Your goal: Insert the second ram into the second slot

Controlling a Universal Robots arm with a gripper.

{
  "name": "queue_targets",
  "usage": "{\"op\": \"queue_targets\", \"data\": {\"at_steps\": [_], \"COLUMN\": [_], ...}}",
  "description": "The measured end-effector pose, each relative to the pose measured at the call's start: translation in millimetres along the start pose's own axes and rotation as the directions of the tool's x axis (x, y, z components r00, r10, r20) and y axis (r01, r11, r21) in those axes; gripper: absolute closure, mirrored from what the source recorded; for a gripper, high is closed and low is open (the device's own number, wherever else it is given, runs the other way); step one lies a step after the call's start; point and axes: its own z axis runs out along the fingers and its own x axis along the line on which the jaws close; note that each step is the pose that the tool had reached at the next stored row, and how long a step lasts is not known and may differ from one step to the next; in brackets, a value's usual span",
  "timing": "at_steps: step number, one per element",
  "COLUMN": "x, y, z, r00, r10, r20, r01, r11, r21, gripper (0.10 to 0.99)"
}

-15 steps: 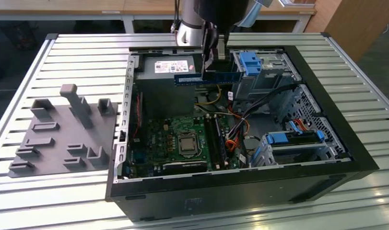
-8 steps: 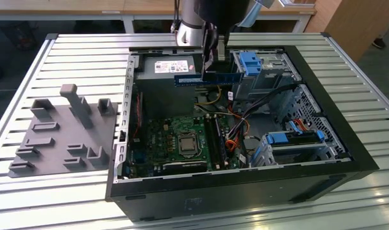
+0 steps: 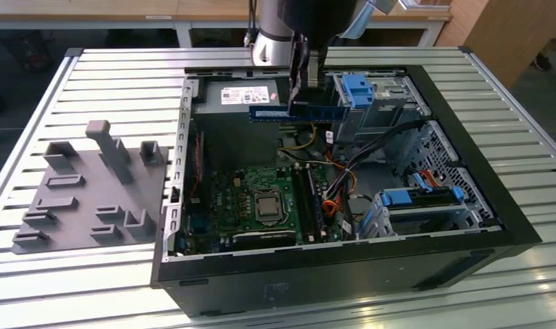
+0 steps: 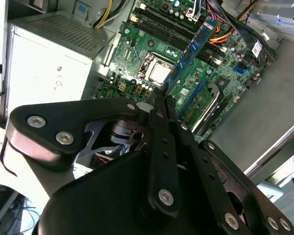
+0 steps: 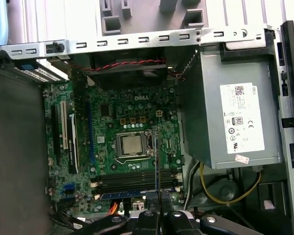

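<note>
— Where is the second ram [image 3: 270, 113]?
— In the air, held level above the case [image 3: 332, 274], near the edge where the power supply [image 5: 210, 122] sits. It's a thin, flat blue-green board.
— And the gripper [image 3: 301, 103]?
— Narrow, pinched on the stick. In the second wrist view the black fingers [image 4: 161, 147] close flat against it, and the rest juts out over the board.
— What lies under it?
— One green motherboard [image 5: 112, 112], crowded with small parts. There is one square metal processor socket [image 5: 132, 145]. Long dark memory slots [image 5: 137, 178] run along one edge of the board. I'd say four, though the angle makes the count shaky.
— The power supply?
— A plain grey metal box with a white label.
— The rest of the case?
— Black sheet metal, side open, with two blue plastic drive caddies [image 3: 356, 89] [image 3: 411, 199] and loose orange and black cables [image 3: 331, 205].
— The table [image 3: 122, 75]?
— Ribbed aluminium slats, dull silver. The case takes the half toward the exterior view's right. One grey plastic fixture plate [image 3: 86, 199], studded with posts and blocks, lies by the edge on the exterior view's left. Beyond the far corner stands a wooden panel [image 3: 502, 27].
</note>
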Motion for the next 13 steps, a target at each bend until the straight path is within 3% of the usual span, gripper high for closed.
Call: {"op": "queue_targets", "data": {"at_steps": [6,13], "x": [0.0,0.0], "y": [0.0,0.0], "z": [0.1,0.1], "r00": [0.998,0.9907], "r10": [0.063,0.136], "r20": [0.0024,0.0053], "r01": [-0.063,-0.136], "r11": [0.998,0.9907], "r21": [0.001,0.002], "gripper": [0.953,0.953]}}
